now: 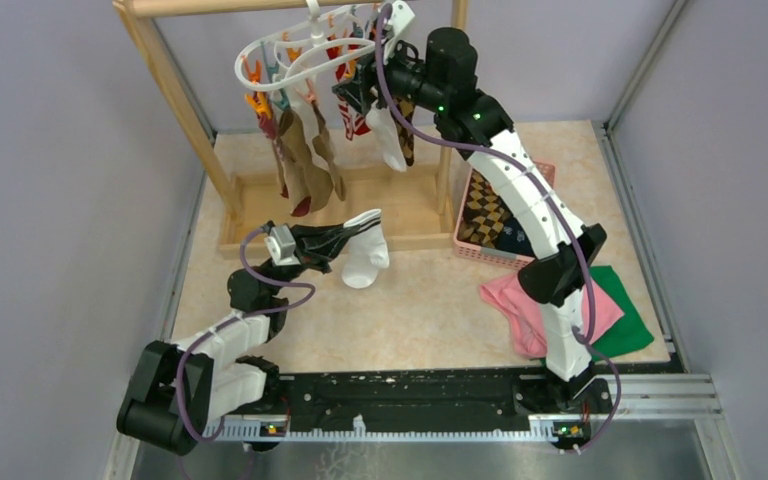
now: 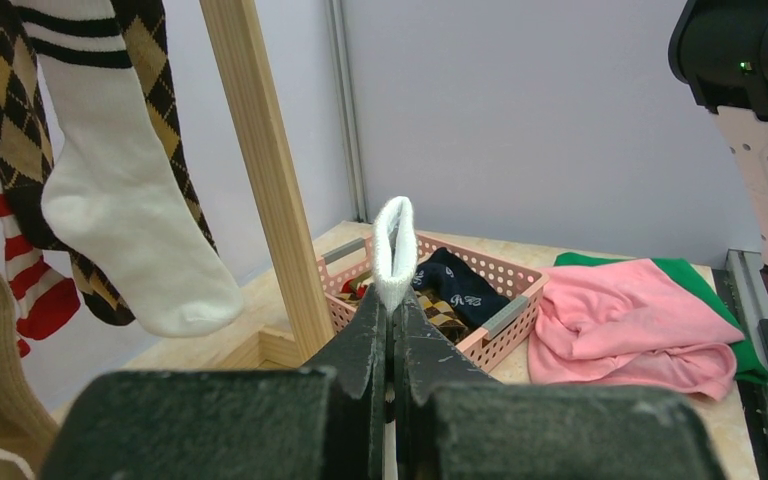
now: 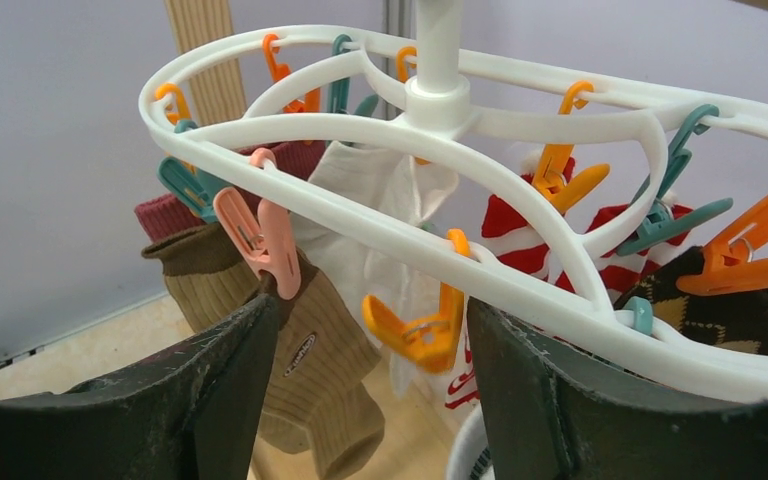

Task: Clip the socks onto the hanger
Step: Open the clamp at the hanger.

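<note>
We see left tool (image 1: 348, 238) pinching white sock (image 1: 365, 262), frame centre; right tool (image 1: 358, 93) spread at hanger (image 1: 312, 40), upper centre.

One hanger (image 3: 438, 95), one wooden rack (image 2: 260, 150), one pink basket (image 2: 512, 283), one pink cloth (image 2: 630, 320) and one green cloth (image 1: 622, 325) are recorded.

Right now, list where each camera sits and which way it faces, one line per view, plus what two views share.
Top external: above and behind the table, looking down; left arm and right arm show, bases at the bottom.
Left wrist: on the left arm, facing past its shut left gripper and held white sock toward the basket.
Right wrist: on the right arm, facing roughly level through the open right gripper at the hanger.
Shared: top and left wrist both show the basket and pink cloth.
</note>
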Robot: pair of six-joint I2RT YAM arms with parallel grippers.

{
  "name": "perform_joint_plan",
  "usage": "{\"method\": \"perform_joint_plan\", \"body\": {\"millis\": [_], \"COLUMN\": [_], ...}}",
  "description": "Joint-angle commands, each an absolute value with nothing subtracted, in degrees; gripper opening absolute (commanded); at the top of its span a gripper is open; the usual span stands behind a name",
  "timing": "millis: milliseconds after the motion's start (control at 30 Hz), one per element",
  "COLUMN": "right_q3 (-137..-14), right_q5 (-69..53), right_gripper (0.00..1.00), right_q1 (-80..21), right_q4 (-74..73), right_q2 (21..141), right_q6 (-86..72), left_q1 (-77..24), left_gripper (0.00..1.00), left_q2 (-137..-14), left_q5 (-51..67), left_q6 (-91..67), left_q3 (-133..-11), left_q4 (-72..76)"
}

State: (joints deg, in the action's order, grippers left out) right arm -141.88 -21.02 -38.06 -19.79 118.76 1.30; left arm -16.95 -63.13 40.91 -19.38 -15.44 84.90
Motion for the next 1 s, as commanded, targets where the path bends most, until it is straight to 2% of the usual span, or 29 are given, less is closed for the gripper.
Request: {"method": "perform_joint_plan", "body": {"millis": [0, 233, 967], "right_q3": [-141.98, -136.01, -142.82], "right_q5": [-23.92, -26.12, -29.04], "right_gripper": [0.67, 0.6, 0.54], "right_q1": [-37.66, -37.43, -35.34], "right_q4": [-16.89, -13.5, -10.54], "right_q2": [117.88, 114.14, 119.1], "right_q6": [2.26, -2.27, -6.93], "left_q1": [-16.7, -16.7, -16.7], "left_gripper": [0.0, 0.0, 0.0], "left_q2": [-61.95, -61.57, -60.54], "left_q5": [41.51, 41.53, 41.75], "left_q6": [-19.16, -19.47, -19.44], "left_q3": [-16.26, -16.24, -16.52], "left_q4": [94.58, 94.55, 93.89]}}
